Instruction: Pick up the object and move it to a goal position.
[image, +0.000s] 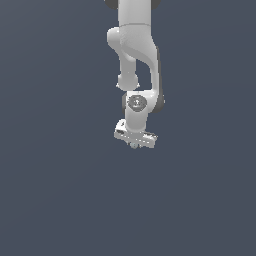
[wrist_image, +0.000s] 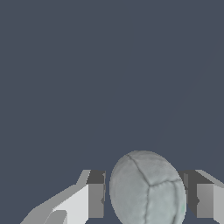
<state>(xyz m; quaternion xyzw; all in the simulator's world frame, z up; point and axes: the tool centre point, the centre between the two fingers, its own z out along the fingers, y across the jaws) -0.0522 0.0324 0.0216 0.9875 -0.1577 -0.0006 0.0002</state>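
Observation:
In the wrist view the object, a pale grey-green ball with dark seams, sits between my two fingers, which stand close to it on either side. My gripper is still open around the object. In the exterior view the white arm hangs down in mid-picture, its gripper tilted, and only a small pale bit of the object peeks out beneath the hand.
A plain dark blue-grey background fills both views. No other objects, containers or edges show.

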